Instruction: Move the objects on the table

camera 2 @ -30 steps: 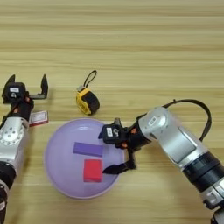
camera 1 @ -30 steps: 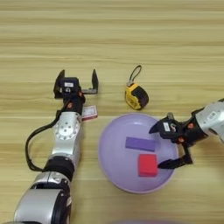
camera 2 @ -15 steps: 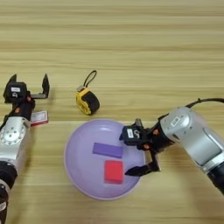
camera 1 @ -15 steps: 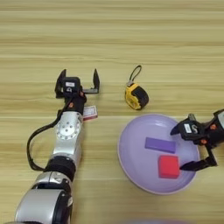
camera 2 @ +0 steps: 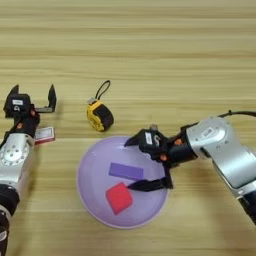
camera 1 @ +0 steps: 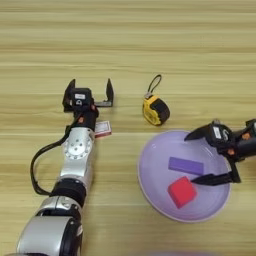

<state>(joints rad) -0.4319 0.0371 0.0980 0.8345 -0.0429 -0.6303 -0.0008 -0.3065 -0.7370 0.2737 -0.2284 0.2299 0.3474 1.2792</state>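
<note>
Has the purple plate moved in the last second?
Yes. The purple plate has slid toward the robot's right: it now lies right of the yellow tape measure, with the right gripper at its right rim.

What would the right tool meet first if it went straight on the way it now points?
The right tool points toward the robot's left, over the lavender plate, fingers spread. Straight on, it would probably meet the purple block first, with the red cube just nearer the robot; its height above them is unclear.
</note>
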